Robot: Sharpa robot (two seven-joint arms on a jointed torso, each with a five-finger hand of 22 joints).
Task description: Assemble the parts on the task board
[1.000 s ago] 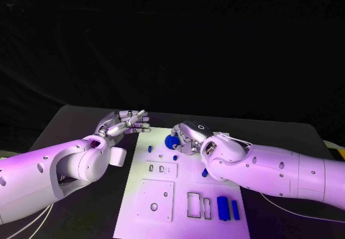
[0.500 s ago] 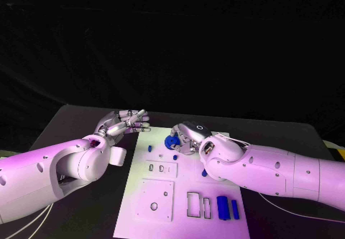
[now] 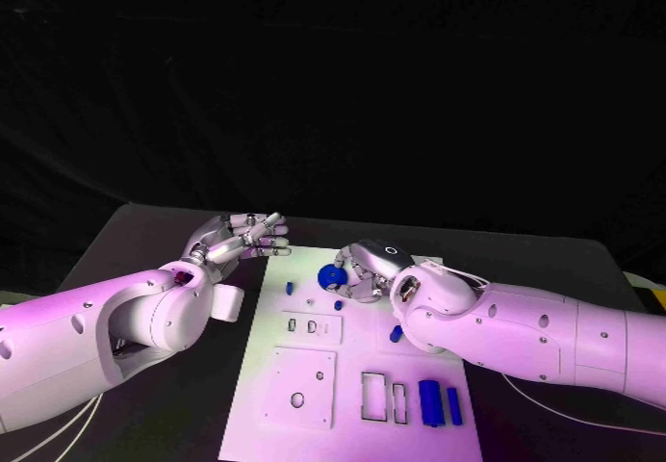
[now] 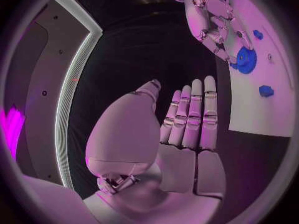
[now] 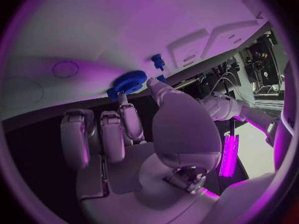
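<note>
- Lying loose at the task board's (image 3: 278, 423) near end, at 5 o'clock, two blue bars (image 3: 440, 401) are left unassembled.
- Further out, a blue gear (image 3: 332, 277) rests on the board at the fingertips of the right hand (image 3: 364, 270), which is opening.
- Farthest, at 11 o'clock, the left hand (image 3: 244, 237) is held empty, fingers straight and together.

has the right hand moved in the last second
Yes, slightly. Against the white task board, the right hand has drifted toward the robot, uncovering more of the blue toothed gear at its fingertips.
</note>
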